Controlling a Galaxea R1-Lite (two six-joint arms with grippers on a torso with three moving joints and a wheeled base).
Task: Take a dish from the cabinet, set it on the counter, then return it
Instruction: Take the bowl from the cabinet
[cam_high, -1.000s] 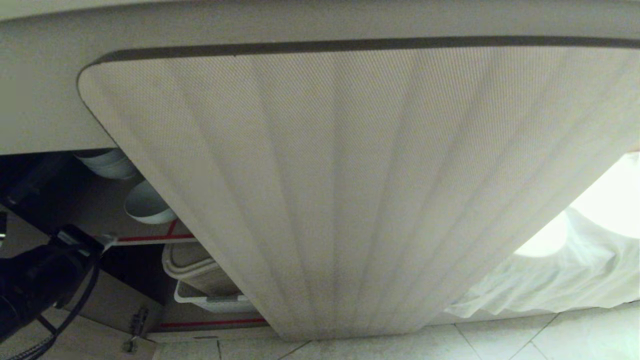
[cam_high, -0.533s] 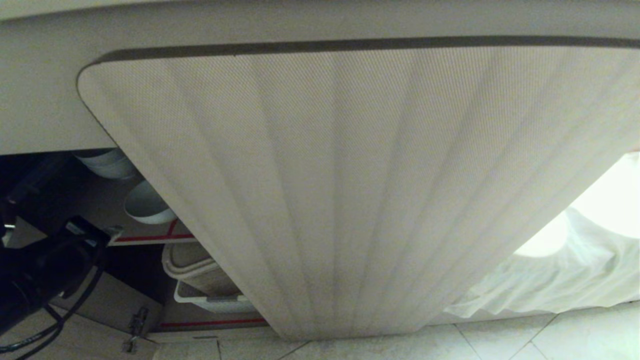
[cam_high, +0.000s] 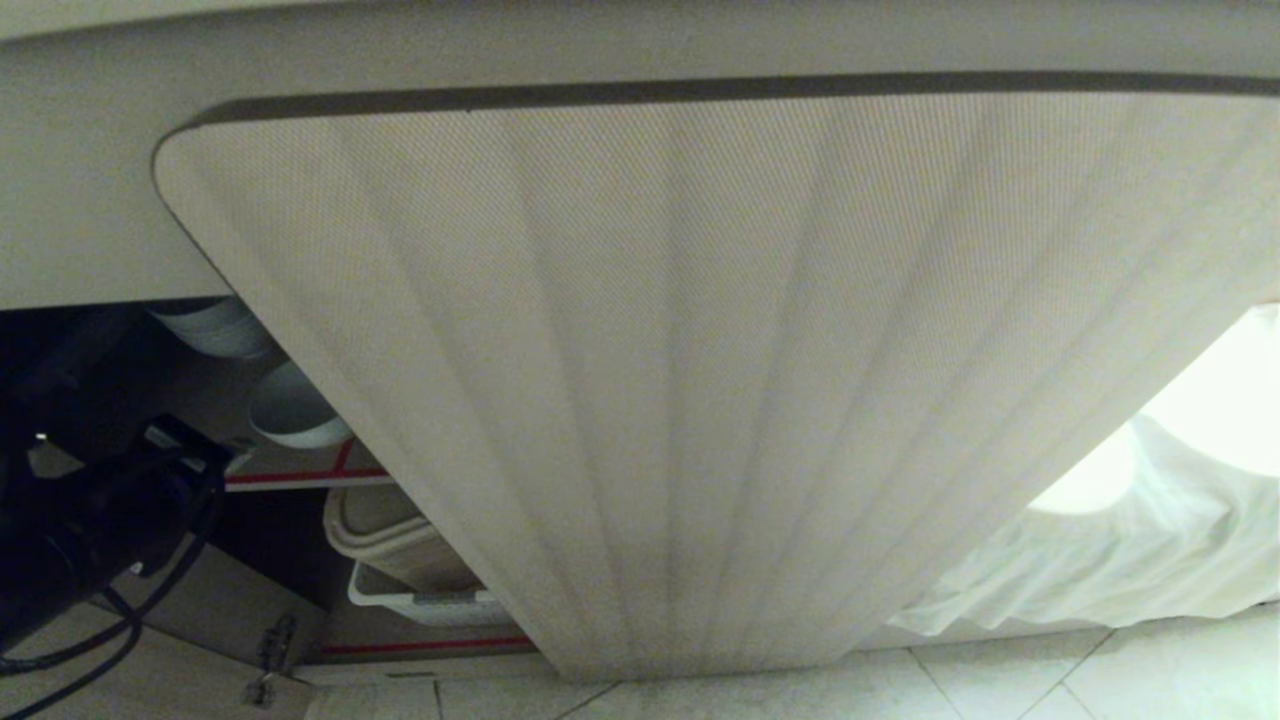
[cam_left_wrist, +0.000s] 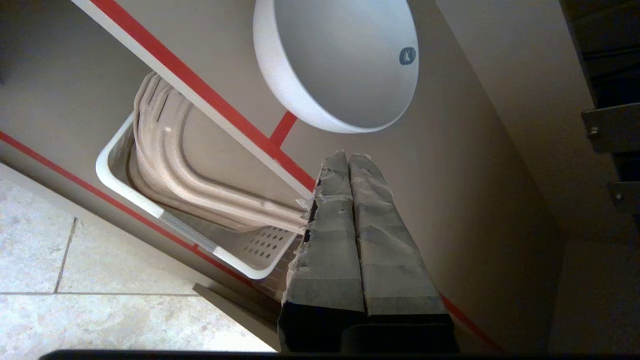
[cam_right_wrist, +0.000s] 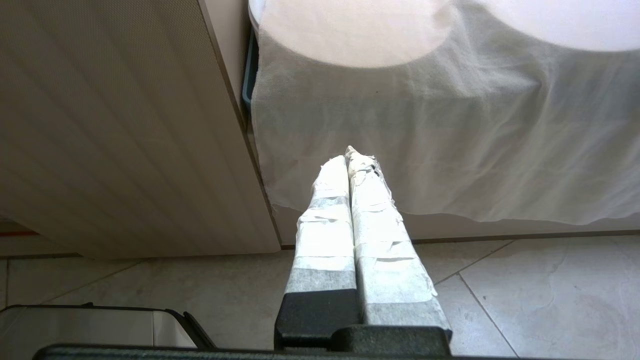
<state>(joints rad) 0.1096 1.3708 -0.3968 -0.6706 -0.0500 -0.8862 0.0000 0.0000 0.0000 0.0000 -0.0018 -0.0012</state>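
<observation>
My left pincer (cam_left_wrist: 347, 157), tape-wrapped tips pressed together, sits near the round white ceramic bowl (cam_left_wrist: 340, 65) on the brown red-edged shelf (cam_left_wrist: 210, 97).

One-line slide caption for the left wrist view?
Shut left pincer points at the white dish on the cabinet shelf.

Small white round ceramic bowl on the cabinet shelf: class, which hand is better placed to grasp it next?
Left. The left hand points at the small white round ceramic bowl; the right hand faces a white cloth.
</observation>
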